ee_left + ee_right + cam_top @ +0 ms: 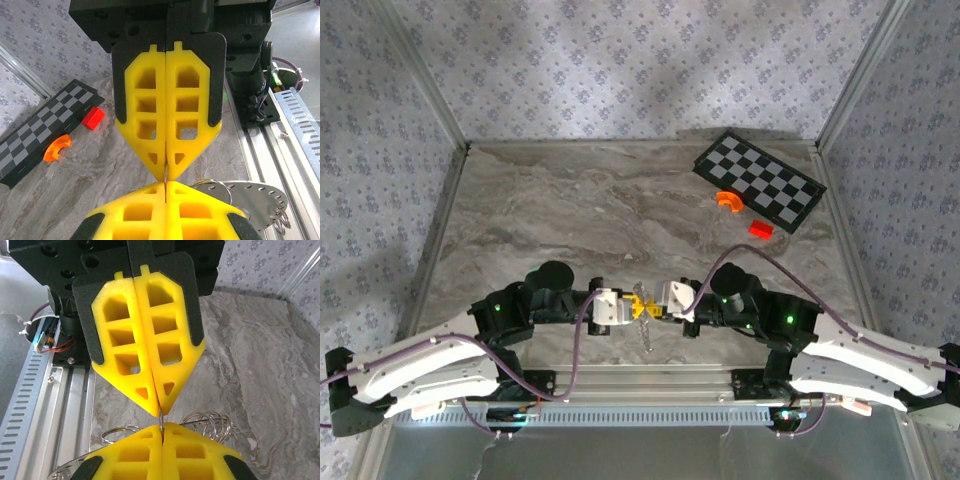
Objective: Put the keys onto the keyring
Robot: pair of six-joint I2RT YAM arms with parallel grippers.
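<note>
My left gripper (637, 307) and right gripper (654, 304) meet tip to tip well above the near part of the table. Both are shut on one thin silvery metal piece (165, 174), seen edge-on and reading as the keyring's wire (161, 418). In the left wrist view my own yellow fingers (140, 210) are pressed together, the right gripper's closed tips (165, 169) just beyond. A wire ring (216, 185) and a flat holed metal plate (257, 195) stick out behind them. The right wrist view shows a ring (119, 432) and a coil of rings (214, 422). The silvery plate and rings hang at the tips.
A black-and-white checkerboard (760, 182) lies at the back right, with an orange curved piece (728, 201) and a small red block (760, 229) beside it. An aluminium rail (650, 385) runs along the near edge under the hanging metal. The marble tabletop (570, 210) stretches behind the grippers.
</note>
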